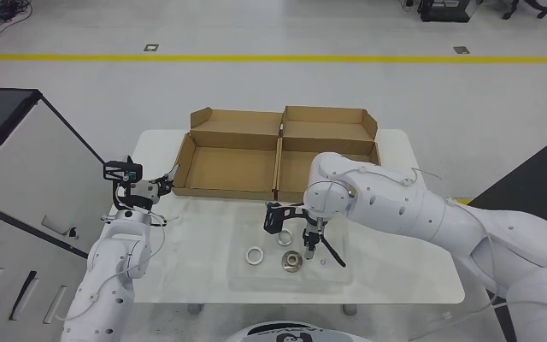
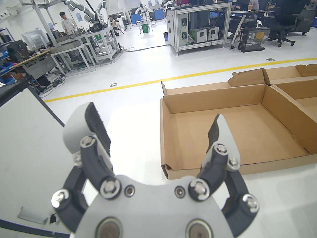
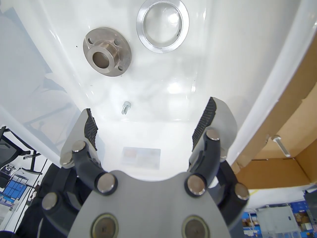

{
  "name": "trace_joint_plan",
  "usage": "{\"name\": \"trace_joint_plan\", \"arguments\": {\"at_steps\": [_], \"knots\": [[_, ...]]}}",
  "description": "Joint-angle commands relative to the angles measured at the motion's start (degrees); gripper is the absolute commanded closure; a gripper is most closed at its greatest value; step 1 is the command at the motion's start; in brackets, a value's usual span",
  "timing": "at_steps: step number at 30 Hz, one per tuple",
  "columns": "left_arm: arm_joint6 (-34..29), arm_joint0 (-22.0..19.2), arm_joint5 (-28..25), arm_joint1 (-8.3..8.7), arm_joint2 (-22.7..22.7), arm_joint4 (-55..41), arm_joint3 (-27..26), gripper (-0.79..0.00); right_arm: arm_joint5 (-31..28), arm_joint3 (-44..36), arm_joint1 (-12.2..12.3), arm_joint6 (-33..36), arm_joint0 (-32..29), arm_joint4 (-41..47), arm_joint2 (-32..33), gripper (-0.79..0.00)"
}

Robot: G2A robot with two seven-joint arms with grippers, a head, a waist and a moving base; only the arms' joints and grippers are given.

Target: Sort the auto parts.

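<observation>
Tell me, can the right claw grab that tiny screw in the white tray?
Probably yes. The right claw is open above the tray, and the tiny screw lies loose right ahead of it, with nothing in between.

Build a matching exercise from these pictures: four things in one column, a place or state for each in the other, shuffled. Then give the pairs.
Things
1. flanged hub
2. plain ring
3. small bolt
4. left gripper

Places or states
A. open and empty, facing the near corner of a cardboard box
B. lying in the white tray, closest to the right gripper
C. flat in the tray, a wide opening, no bolt holes
D. in the tray, a raised collar with holes around it

Pairs: 1-D, 2-C, 3-B, 4-A
</observation>
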Motion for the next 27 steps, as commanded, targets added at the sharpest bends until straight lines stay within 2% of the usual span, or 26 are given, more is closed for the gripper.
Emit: {"name": "trace_joint_plan", "arguments": {"at_steps": [1, 17, 27], "knots": [[0.0, 0.0, 0.0, 0.00, 0.0, 0.0, 0.0, -0.785, 0.0, 0.0, 0.0, 0.0, 0.0, 0.0, 0.0, -0.785], [0.0, 0.0, 0.0, 0.00, 0.0, 0.0, 0.0, -0.785, 0.0, 0.0, 0.0, 0.0, 0.0, 0.0, 0.0, -0.785], [0.0, 0.0, 0.0, 0.00, 0.0, 0.0, 0.0, -0.785, 1.6, -6.8, 1.4, 0.0, -1.9, -6.0, 0.0, -0.785]]}}
